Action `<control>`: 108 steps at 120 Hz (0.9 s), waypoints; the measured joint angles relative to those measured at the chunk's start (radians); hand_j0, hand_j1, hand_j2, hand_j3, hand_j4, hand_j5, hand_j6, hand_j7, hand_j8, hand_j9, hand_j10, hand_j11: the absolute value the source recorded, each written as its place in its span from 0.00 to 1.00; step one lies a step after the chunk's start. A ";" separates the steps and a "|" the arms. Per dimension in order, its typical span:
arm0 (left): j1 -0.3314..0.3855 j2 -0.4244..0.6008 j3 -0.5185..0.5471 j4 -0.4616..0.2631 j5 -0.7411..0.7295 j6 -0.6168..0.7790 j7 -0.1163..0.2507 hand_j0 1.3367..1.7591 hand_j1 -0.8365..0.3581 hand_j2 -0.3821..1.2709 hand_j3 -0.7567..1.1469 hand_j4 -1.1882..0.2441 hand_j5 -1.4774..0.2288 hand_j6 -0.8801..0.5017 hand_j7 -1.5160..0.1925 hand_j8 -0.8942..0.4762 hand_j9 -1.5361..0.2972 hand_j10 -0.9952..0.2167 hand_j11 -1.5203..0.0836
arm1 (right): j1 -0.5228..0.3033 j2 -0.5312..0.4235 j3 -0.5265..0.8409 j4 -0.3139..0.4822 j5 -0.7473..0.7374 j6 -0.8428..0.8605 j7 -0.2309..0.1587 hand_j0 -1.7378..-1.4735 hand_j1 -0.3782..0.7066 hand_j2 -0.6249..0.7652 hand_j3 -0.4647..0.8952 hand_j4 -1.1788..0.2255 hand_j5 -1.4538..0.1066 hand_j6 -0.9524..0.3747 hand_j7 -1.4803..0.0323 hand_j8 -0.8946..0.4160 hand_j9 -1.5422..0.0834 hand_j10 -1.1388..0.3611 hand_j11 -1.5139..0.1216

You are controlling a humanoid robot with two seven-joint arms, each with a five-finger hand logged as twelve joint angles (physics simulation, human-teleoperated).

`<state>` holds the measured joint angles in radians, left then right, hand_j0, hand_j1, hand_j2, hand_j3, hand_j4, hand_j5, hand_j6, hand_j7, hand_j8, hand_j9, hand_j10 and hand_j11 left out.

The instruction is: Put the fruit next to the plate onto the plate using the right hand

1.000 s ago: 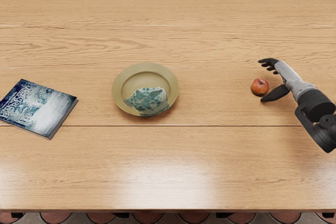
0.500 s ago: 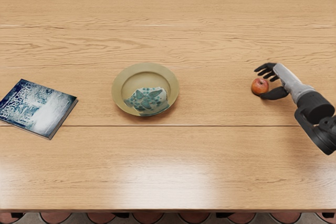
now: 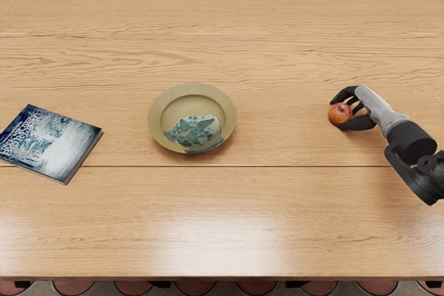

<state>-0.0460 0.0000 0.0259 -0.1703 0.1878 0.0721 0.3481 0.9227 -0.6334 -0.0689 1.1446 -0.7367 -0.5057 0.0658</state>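
Near the right edge of the worktop, the right robot hand wraps its dark fingers around the small red apple. The grasp looks made; next comes a lift and a carry left to the tan round plate, well apart at mid-worktop.

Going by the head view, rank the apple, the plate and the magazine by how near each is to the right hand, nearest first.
1. apple: far right of the picture, inside the curled fingers of the right hand.
2. plate: centre of the picture, well to the left of the hand.
3. magazine: far left of the picture, beyond the plate, farthest.
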 joint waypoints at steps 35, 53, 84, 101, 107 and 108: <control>0.001 0.000 0.000 0.000 0.000 0.000 0.000 0.76 0.97 0.23 0.40 0.82 0.85 0.62 0.87 0.64 0.82 0.81 0.93 | 0.016 -0.003 0.000 0.026 -0.001 0.002 -0.003 0.33 0.62 0.63 0.34 0.37 0.37 0.38 0.41 0.33 0.41 0.32 0.39; 0.007 0.000 0.000 0.000 0.000 0.000 0.000 0.76 0.97 0.23 0.40 0.82 0.85 0.62 0.87 0.64 0.82 0.81 0.93 | 0.035 -0.004 0.000 0.049 -0.002 0.010 -0.007 0.32 0.61 0.64 0.34 0.37 0.36 0.37 0.40 0.32 0.40 0.32 0.38; 0.027 0.000 -0.001 0.001 0.000 0.000 0.000 0.76 0.97 0.23 0.40 0.82 0.85 0.62 0.87 0.64 0.82 0.81 0.93 | 0.086 -0.005 0.000 0.106 -0.002 0.014 -0.041 0.31 0.60 0.63 0.34 0.36 0.35 0.38 0.40 0.33 0.39 0.32 0.37; 0.073 0.000 -0.005 0.002 0.001 0.000 0.000 0.76 0.97 0.23 0.40 0.82 0.85 0.62 0.87 0.64 0.82 0.81 0.93 | 0.122 -0.005 0.000 0.157 -0.001 0.014 -0.085 0.30 0.61 0.64 0.34 0.36 0.35 0.38 0.39 0.33 0.39 0.31 0.37; 0.085 0.000 -0.008 0.002 0.001 0.000 0.000 0.76 0.97 0.23 0.40 0.82 0.85 0.62 0.87 0.64 0.82 0.81 0.93 | 0.134 -0.002 0.001 0.172 -0.001 0.014 -0.101 0.30 0.61 0.65 0.34 0.36 0.35 0.38 0.39 0.33 0.39 0.31 0.36; 0.087 0.000 -0.010 0.003 0.001 0.000 0.000 0.76 0.97 0.23 0.40 0.82 0.85 0.62 0.87 0.64 0.82 0.81 0.93 | 0.136 -0.002 0.001 0.174 -0.001 0.014 -0.104 0.30 0.61 0.65 0.34 0.36 0.34 0.38 0.39 0.33 0.38 0.31 0.36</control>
<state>0.0408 0.0000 0.0161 -0.1678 0.1884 0.0721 0.3482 1.0588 -0.6352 -0.0683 1.3190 -0.7380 -0.4920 -0.0379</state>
